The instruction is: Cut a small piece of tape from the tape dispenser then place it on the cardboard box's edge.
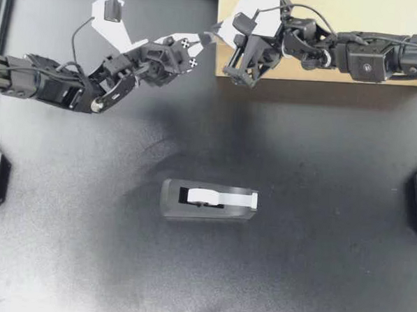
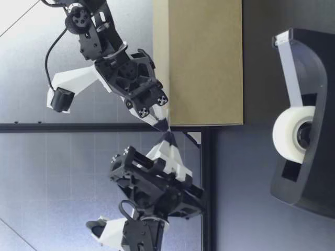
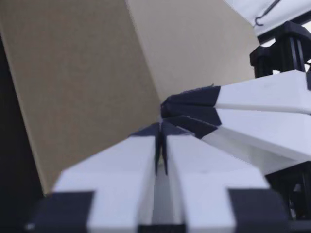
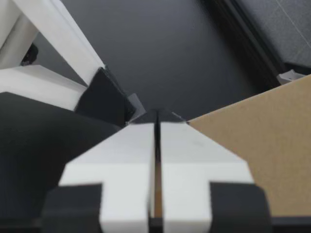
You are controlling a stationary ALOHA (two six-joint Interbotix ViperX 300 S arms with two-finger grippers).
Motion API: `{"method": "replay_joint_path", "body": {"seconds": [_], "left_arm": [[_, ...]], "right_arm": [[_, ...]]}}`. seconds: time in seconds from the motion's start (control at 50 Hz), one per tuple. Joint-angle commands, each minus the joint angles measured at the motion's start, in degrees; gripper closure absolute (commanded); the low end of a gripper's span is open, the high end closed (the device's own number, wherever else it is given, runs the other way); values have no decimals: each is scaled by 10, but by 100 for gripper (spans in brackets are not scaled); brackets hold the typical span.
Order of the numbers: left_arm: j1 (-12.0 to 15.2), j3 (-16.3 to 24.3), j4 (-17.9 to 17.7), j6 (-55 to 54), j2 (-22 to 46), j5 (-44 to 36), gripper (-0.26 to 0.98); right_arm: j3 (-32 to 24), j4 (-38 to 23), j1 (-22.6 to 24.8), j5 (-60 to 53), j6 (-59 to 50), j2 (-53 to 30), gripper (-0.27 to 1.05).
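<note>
Looking down from the top, the black worktop (image 1: 85, 247) is flat and dull. The tape dispenser (image 1: 210, 200) lies in the middle of it. The cardboard box (image 1: 398, 13) sits at the far edge. My left fingers (image 1: 200, 41) and my right fingers (image 1: 210, 37) meet tip to tip at the box's corner, well apart from the dispenser.

From table height, the right fingers (image 2: 161, 121) and left fingers (image 2: 168, 137) touch tips just beside the box (image 2: 204, 63). A grey wall (image 2: 52, 172) stands behind. The dispenser (image 2: 309, 63) is nearest the camera and shows its white tape roll (image 2: 290, 133).

On the left wrist, the left fingers (image 3: 162, 131) are pressed together next to the box (image 3: 87, 73). I cannot tell if tape is between them.

On the right wrist, the right fingers (image 4: 156, 116) are pressed together too, over the dark worktop (image 4: 160, 43).
</note>
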State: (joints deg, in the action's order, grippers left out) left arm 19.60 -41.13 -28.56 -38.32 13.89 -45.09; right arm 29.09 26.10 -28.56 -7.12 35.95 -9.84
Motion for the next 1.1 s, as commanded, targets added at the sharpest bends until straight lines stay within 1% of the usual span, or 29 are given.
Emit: {"method": "replay_joint_path", "body": {"seconds": [0.0, 0.08, 0.14, 0.32, 0.44, 0.5, 0.6, 0.72, 0.84, 0.92, 1.08], "left_arm": [[4, 3, 3, 4, -24, -3, 53], [4, 1, 3, 5, -27, -3, 39], [4, -2, 2, 5, -30, -3, 33], [0, -21, 7, 12, -42, -3, 35], [-15, -40, 16, 57, -63, -3, 35], [-25, -51, 21, 98, -80, -3, 35], [-48, -69, 38, 187, -114, -2, 35], [-92, -90, 58, 302, -170, -3, 35], [-131, -108, 68, 392, -220, -3, 35], [-149, -118, 68, 433, -243, -3, 35], [-178, -126, 76, 470, -267, -2, 35]], "right_arm": [[-7, 0, -7, -1, -2, 15, 90], [-8, 0, -7, -1, -2, 16, 90], [-8, -1, -7, -1, -2, 18, 89], [-8, 0, -7, -1, -5, 42, 89], [-1, 1, 2, 2, -7, 85, 89], [7, 1, 11, 4, -7, 109, 89], [29, 3, 39, 4, -9, 153, 89], [64, 5, 91, 3, -18, 208, 89], [99, 7, 142, -4, -25, 256, 89], [123, 14, 178, -17, -37, 288, 89], [163, 20, 218, -55, -75, 323, 89]]}}
